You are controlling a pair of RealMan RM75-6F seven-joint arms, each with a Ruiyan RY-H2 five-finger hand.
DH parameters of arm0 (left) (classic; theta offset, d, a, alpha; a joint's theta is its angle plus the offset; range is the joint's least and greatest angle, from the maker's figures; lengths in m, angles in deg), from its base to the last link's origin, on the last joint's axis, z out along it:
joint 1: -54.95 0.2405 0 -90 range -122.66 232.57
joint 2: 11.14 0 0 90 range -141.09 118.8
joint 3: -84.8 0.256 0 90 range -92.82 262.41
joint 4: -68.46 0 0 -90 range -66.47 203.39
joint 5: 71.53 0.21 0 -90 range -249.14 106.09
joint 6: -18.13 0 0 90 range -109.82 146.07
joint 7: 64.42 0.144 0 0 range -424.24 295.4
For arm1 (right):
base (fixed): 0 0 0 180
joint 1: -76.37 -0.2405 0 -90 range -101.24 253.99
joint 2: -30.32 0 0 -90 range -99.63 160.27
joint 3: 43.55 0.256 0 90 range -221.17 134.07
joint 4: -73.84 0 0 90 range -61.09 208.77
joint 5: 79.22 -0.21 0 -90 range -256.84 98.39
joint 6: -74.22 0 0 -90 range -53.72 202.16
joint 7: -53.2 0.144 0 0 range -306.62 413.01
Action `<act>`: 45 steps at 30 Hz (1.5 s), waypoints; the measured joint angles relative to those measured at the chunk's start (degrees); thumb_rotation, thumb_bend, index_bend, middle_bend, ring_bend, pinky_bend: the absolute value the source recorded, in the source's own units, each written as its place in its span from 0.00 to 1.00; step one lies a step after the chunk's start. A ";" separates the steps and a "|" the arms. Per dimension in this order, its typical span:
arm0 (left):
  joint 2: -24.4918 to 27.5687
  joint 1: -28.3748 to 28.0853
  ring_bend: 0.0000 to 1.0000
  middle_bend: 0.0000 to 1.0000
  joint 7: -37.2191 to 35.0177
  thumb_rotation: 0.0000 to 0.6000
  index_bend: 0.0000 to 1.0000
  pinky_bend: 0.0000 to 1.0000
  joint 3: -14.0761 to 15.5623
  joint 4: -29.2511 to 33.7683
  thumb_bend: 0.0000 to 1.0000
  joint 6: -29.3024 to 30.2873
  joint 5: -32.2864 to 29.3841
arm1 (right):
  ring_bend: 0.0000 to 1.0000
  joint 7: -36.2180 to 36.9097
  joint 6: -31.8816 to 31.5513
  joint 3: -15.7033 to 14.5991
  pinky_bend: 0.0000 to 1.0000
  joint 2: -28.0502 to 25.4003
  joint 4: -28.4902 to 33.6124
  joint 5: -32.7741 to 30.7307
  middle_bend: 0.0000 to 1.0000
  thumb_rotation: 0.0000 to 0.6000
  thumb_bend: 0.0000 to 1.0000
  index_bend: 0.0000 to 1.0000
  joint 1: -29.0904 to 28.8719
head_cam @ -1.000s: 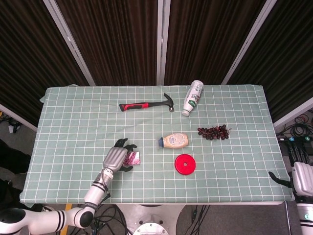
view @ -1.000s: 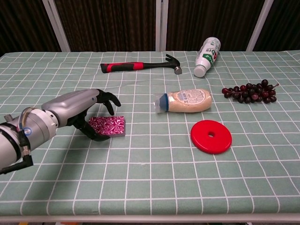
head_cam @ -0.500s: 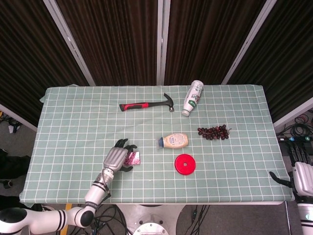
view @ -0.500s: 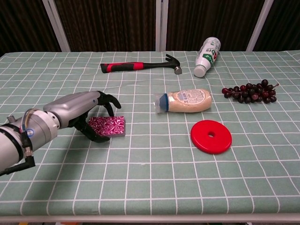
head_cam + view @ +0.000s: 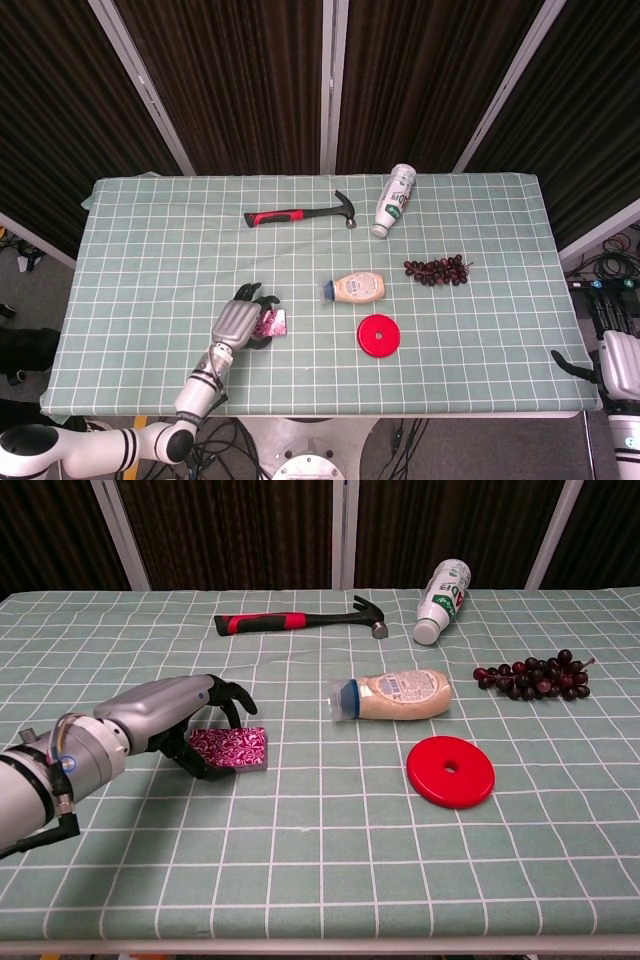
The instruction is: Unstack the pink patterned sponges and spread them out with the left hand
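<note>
Near the front-left part of the table (image 5: 560,900), my left hand (image 5: 175,720) sits over the pink sponges (image 5: 232,748), fingers curled down around the stack's left end, thumb low on the near side. I read that as reaching for a grip, but from either camera I can't tell whether the fingertips actually pinch the top sponge or only cage it. The stack lies flat on the checked cloth, well apart from the mayonnaise bottle (image 5: 393,693) and the red disc (image 5: 450,770) to its right. So I judge this is the first step: separating the top piece. Next I need to close on the upper sponge alone, lift it off, and set it down on bare cloth beside the other. My right hand (image 5: 618,368) waits off the table's far right edge, a dark finger reaching in over it.
</note>
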State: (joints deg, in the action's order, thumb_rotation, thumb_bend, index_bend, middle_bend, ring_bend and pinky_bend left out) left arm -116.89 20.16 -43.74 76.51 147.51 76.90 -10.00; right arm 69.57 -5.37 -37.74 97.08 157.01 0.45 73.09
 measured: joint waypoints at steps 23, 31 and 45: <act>0.60 0.62 0.05 0.37 -1.47 1.00 0.27 0.02 -0.23 -0.22 0.25 0.61 1.07 | 0.00 -0.72 0.43 -0.02 0.00 -0.15 0.72 -0.47 0.00 1.00 0.09 0.00 0.02; 2.54 0.85 0.07 0.39 -1.14 1.00 0.27 0.02 -0.28 0.77 0.26 0.78 1.15 | 0.00 -1.34 0.39 -0.03 0.00 -0.09 1.15 -0.32 0.00 1.00 0.09 0.00 -0.09; 6.78 0.98 0.07 0.40 -2.51 1.00 0.27 0.02 -2.14 -1.24 0.26 -0.43 -1.10 | 0.00 -3.10 0.42 0.17 0.00 -0.41 2.80 -0.12 0.00 1.00 0.09 0.00 -0.60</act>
State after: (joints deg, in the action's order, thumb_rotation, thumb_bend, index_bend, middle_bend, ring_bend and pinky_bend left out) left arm -110.11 21.14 -46.25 74.37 146.27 76.47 -11.10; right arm 66.47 -4.95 -37.58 96.67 159.81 0.33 72.49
